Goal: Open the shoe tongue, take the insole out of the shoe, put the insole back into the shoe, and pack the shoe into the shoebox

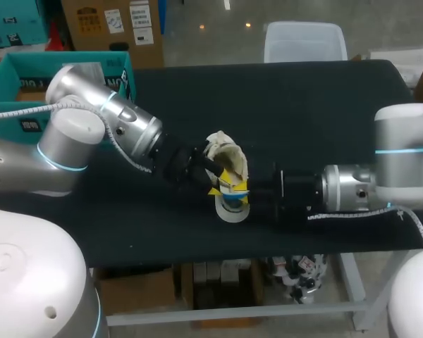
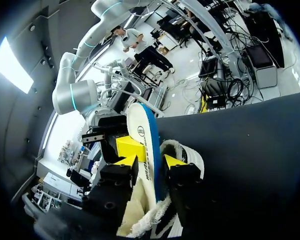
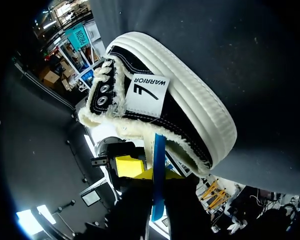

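A black shoe [image 1: 229,158] with a thick white sole and a fluffy cream inside sits near the middle of the dark bench [image 1: 303,105]. Its white rubber heel points to the near edge of the bench. The two arms come in from the two sides and meet right at the shoe. A thin insole [image 2: 142,135], white with a blue edge, sticks up out of the shoe's opening. The left end effector [image 2: 150,162] has one yellow tip on each side of the insole, but the tips are opening and do not clamp it. The right end effector [image 3: 159,175] is just beside it, and its yellow tips pinch the blue edge of the insole from both sides, so it holds the insole. The low end of the insole is down in the fluffy part of the shoe, and I cannot tell how deep it goes. A blue-green shoebox [image 1: 28,125] with its top open is by the far left corner of the bench, well apart from the shoe
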Available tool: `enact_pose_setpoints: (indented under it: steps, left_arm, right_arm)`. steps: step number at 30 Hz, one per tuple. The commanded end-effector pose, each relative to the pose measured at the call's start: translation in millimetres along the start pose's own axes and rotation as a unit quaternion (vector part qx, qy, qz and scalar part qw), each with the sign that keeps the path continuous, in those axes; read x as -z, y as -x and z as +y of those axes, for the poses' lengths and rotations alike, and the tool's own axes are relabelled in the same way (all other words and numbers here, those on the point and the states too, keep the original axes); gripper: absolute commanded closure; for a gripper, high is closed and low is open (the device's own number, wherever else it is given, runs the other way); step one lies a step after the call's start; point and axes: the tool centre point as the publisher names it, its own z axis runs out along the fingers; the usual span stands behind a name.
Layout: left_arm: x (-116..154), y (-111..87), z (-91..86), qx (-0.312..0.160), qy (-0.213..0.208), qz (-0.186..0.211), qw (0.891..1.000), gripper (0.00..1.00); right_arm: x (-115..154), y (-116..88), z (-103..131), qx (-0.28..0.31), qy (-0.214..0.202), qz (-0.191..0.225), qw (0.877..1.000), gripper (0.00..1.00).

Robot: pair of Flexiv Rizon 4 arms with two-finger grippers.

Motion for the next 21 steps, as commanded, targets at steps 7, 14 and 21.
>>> enact_pose_setpoints:
  steps: [7,14,21]
  left_arm:
    - [-7,2.3,-4.5,-0.005,0.007,0.008,1.000,1.00]
    - [-11,1.0,10.2,0.005,0.019,0.012,1.000,1.00]
    - [-13,1.1,26.6,0.021,0.032,0.013,0.999,1.00]
  right_arm:
    - [-3,0,1,0.001,0.002,-0.011,1.000,1.00]
    - [-6,-2,23,-0.006,-0.002,-0.015,1.000,1.00]
    - [-9,-6,44,-0.017,-0.007,-0.016,1.000,1.00]
